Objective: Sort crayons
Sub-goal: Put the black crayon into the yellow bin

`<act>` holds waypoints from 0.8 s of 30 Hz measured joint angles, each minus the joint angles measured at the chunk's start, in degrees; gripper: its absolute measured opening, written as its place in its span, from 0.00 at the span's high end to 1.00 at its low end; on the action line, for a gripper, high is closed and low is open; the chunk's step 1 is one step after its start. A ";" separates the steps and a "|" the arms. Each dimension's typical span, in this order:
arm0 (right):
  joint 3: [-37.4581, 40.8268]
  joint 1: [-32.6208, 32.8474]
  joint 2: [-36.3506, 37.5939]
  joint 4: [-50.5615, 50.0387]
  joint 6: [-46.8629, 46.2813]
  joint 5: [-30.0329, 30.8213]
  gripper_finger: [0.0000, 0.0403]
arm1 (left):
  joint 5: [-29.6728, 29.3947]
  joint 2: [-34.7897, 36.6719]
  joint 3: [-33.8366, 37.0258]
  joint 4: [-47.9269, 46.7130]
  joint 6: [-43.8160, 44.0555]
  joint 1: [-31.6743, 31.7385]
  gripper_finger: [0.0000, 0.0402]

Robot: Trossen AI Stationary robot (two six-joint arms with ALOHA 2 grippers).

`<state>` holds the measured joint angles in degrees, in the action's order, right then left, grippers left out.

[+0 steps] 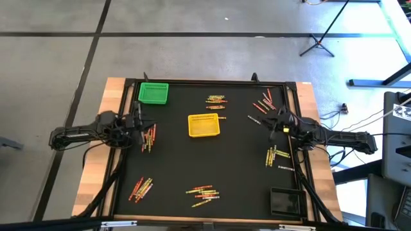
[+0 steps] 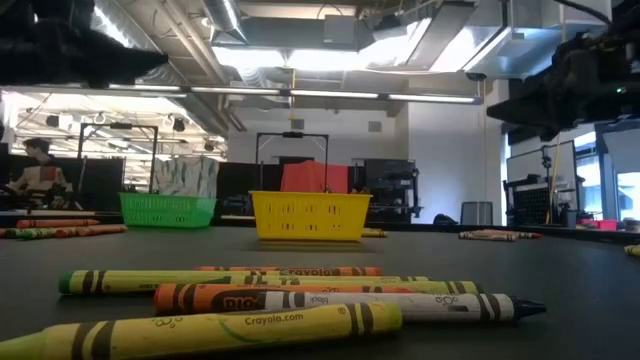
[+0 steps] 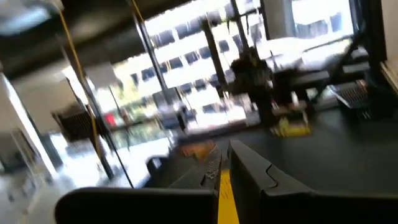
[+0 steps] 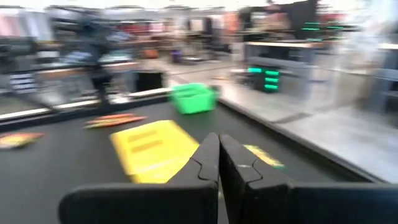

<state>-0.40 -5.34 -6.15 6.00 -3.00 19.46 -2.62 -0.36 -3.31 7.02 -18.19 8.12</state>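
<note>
**No grip on any crayon, many piles unsorted**

The left gripper (image 1: 138, 125) hangs over the worktop's (image 1: 244, 173) left edge, just beside a loose pile of crayons (image 1: 149, 136). Its fingers are almost fully together, and the left wrist view shows no crayon between them, only the yellow basket beyond. A thin and smooth crayon could twist or slip out during a carry, and it could roll once dropped. The green basket (image 1: 153, 93) stands in the far left corner and the yellow basket (image 1: 203, 125) near the middle. Being light mesh, either might slide if an arm clips its rim. Releasing from too high could bounce a crayon out or into the wrong colour.

Other crayons lie in mixed piles by the near edge, the far edge and the right edge. Colours touch within each pile, so a closing grip may well catch two sticks at once.

The right gripper (image 1: 275, 122) waits near the right edge with its fingers pressed together on nothing. The black basket (image 1: 286, 202) sits in the near right corner.
</note>
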 joint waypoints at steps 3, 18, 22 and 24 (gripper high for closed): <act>0.00 -0.06 -0.08 -0.47 0.16 8.71 0.99 | -3.79 -0.10 -0.02 1.93 0.04 0.00 0.96; -0.04 -15.41 -13.33 -0.03 -5.55 -1.67 0.99 | -11.90 -9.18 -0.02 5.10 9.00 1.44 0.96; -1.41 -19.05 -18.86 0.17 -7.13 -2.10 0.99 | -11.90 -11.90 -0.02 6.08 9.57 2.81 0.96; -2.26 -21.32 -21.43 1.43 -7.09 -2.71 0.97 | -11.94 -13.19 -0.02 7.05 9.53 3.48 0.96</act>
<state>-2.67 -26.67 -27.58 7.43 -10.09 16.75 -14.56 -13.55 -3.33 14.06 -8.67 11.60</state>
